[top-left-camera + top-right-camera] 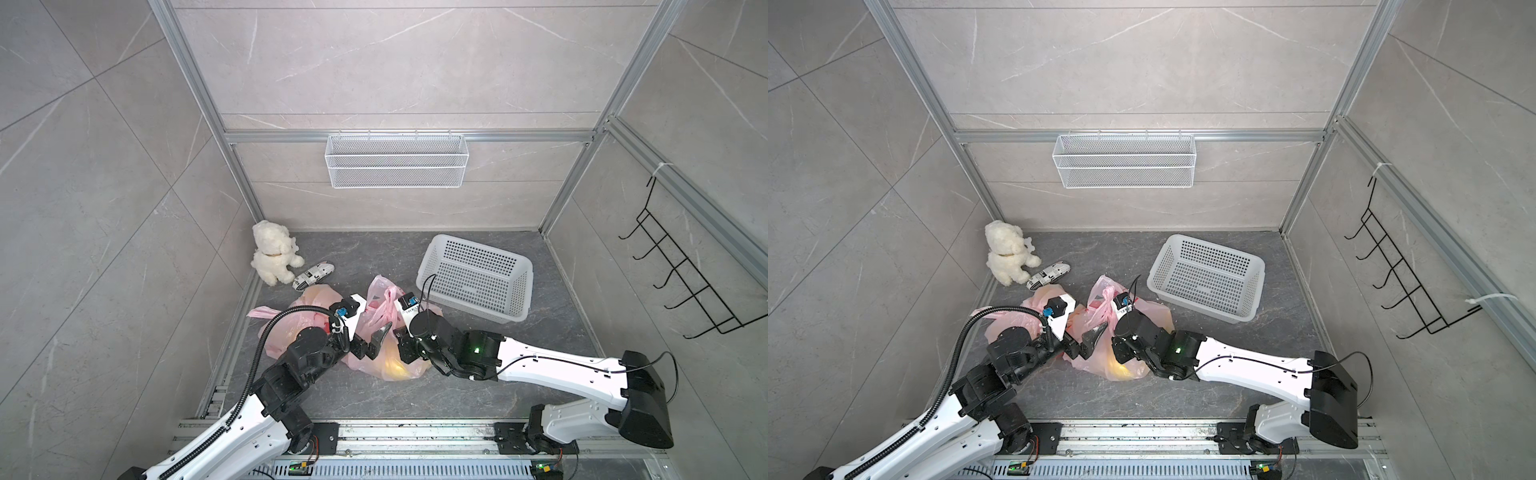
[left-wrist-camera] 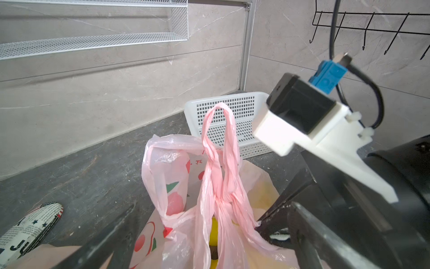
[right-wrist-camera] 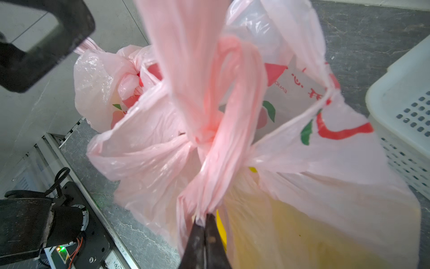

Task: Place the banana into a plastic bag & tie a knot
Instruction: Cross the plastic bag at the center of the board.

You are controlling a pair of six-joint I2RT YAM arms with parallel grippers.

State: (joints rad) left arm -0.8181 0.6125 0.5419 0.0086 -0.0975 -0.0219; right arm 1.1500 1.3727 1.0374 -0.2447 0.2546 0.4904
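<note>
Gripping twisted handle strand of plastic bag (image 3: 325, 151): right gripper (image 3: 206, 216), jaws pressed together on it. Left gripper (image 1: 376, 340) has jaws wide apart, just beside bag. Bag sits lower centre of frame in both top views, between grippers. Banana (image 1: 395, 365) inside, yellow at bag's lower end, beside right gripper. Banana's long axis and heading: cannot tell through film. Handle loop (image 2: 221, 144) stands upright.

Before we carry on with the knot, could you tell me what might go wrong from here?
The knot looks loose, and only the right gripper pinches a handle while the left gripper is open; a pull could undo it or drag the bag. The thin plastic might tear at the pinch.
</note>
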